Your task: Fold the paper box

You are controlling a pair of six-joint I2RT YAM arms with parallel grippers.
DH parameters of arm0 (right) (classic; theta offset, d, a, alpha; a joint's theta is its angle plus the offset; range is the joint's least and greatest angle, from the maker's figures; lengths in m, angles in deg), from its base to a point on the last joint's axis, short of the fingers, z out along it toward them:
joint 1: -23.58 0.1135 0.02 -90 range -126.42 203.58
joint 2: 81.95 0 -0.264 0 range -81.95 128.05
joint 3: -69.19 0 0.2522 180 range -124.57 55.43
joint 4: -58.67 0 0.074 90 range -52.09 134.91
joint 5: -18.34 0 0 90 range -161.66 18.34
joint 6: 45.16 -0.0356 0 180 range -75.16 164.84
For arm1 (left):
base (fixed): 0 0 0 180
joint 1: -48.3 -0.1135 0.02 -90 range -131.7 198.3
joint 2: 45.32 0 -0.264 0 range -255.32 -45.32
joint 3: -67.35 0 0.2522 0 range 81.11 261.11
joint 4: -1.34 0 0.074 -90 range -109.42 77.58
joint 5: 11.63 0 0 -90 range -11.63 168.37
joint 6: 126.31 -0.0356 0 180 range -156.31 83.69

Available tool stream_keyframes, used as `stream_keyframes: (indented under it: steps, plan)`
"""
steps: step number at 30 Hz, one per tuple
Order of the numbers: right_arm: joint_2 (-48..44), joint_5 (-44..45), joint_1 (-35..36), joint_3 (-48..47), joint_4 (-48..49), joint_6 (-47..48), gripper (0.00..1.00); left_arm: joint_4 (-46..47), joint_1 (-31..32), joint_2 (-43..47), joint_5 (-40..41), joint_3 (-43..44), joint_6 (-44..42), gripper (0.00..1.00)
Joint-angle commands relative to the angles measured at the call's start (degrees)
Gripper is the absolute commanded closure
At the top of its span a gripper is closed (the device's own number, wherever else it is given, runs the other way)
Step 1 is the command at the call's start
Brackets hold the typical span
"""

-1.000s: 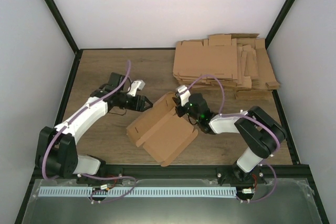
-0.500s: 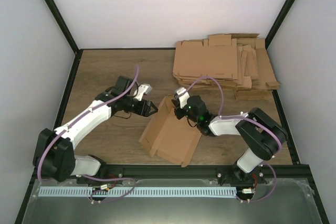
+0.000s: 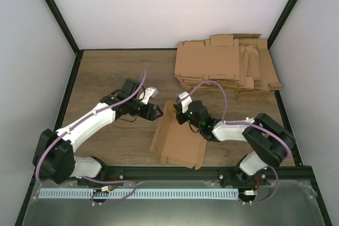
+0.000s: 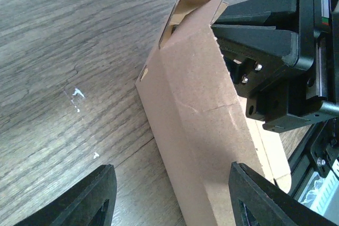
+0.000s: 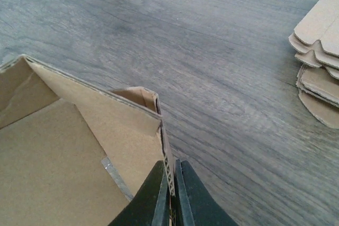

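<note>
The paper box is a half-folded brown cardboard piece near the table's front middle, one side wall raised on its left. My right gripper is shut on the upper edge of a wall at the box's far corner; in the right wrist view its fingers pinch the corrugated edge, with the box's inside to the left. My left gripper is open just left of that corner. In the left wrist view the raised wall runs under the right fingertip, with the left one over bare table.
A pile of flat cardboard blanks lies at the back right, its edge also visible in the right wrist view. Bare wooden table stretches left of the box. A black frame rail borders the near edge.
The box has swung round and shifted toward the near edge while the right gripper kept hold. The left gripper has moved right, up to the box's raised wall.
</note>
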Motion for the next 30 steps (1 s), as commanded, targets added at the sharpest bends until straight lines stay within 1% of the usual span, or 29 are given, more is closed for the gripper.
stream_keyframes:
  steps: [1, 10, 20, 25, 30]
  plan:
    - [-2.04, 1.9, 1.15, 0.46, -0.37, -3.84, 0.94, 0.99, 1.96, -1.35, 2.65, 1.17, 1.09, 0.39]
    - [-3.23, 2.0, 1.17, 2.97, 0.06, -6.69, 0.94, 3.6, 4.52, -3.16, 2.78, 1.51, 3.38, 0.39]
    - [-4.41, 3.22, 1.35, 2.88, -4.39, -11.89, 0.94, 3.76, 6.06, -4.18, 3.9, 2.7, 3.72, 0.4]
    - [-3.62, 3.75, 1.86, 4.62, -3.17, -12.8, 0.94, 4.51, 6.04, -4.21, 4.13, 2.8, 4.42, 0.39]
    - [-3.28, 4.67, 3.03, 6.11, -1.55, -12.42, 0.94, 7.21, 6.09, -3.88, 3.95, 2.22, 6.57, 0.38]
